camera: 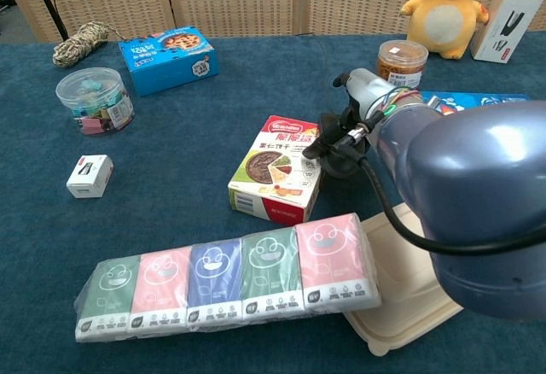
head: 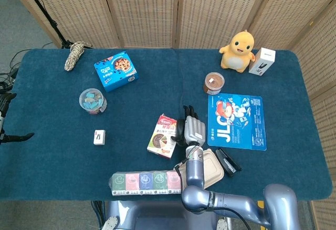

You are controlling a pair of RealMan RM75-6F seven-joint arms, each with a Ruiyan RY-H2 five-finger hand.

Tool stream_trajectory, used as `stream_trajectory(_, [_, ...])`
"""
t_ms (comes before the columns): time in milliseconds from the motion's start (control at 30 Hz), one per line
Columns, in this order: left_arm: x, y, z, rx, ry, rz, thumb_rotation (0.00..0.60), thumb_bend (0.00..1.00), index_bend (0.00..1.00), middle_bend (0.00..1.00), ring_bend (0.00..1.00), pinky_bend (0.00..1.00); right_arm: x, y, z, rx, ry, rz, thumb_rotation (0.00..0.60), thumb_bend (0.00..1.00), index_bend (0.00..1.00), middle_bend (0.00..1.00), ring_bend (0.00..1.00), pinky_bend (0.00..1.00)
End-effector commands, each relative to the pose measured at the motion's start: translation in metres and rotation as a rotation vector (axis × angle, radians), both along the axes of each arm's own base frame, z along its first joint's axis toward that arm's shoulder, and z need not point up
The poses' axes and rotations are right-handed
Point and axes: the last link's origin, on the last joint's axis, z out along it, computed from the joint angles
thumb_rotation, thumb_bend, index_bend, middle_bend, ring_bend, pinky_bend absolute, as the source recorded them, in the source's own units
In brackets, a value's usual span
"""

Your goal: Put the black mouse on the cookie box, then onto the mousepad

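Black mouse (camera: pixel 331 162) mostly under right hand (head: pixel 193 129)

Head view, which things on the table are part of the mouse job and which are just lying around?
In the job: black mouse, held by the right hand; cookie box; mousepad.
Lying about: red snack box, tissue packs, paper lunch box, clip tub, rope, yellow toy, jar.
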Motion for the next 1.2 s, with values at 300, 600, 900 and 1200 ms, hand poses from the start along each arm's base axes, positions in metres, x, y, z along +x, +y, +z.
stream_trajectory(300, [0.0,0.0,0.0,-0.001,0.0,0.002,0.6,0.0,0.0,0.0,0.0,0.0,-0.003,0.001,0.001,-0.025,0.021,0.036,0.6,0.73,0.29,0.2,0.33,0.68])
stream_trajectory(600, [0.0,0.0,-0.001,-0.004,-0.001,0.004,0.6,0.0,0.0,0.0,0.0,0.0,-0.005,-0.007,0.016,-0.056,0.073,0.075,0.6,0.88,0.29,0.22,0.34,0.68])
stream_trajectory(900, [-0.002,0.002,0.0,-0.001,-0.008,0.013,0.6,0.0,0.0,0.0,0.0,0.0,-0.067,-0.045,0.069,-0.095,0.323,0.007,0.6,0.86,0.29,0.22,0.34,0.68])
stream_trajectory(1200, [0.002,0.001,-0.006,-0.017,0.012,0.009,0.6,0.0,0.0,0.0,0.0,0.0,-0.138,-0.058,0.088,-0.037,0.41,-0.066,0.6,0.86,0.29,0.22,0.34,0.67])
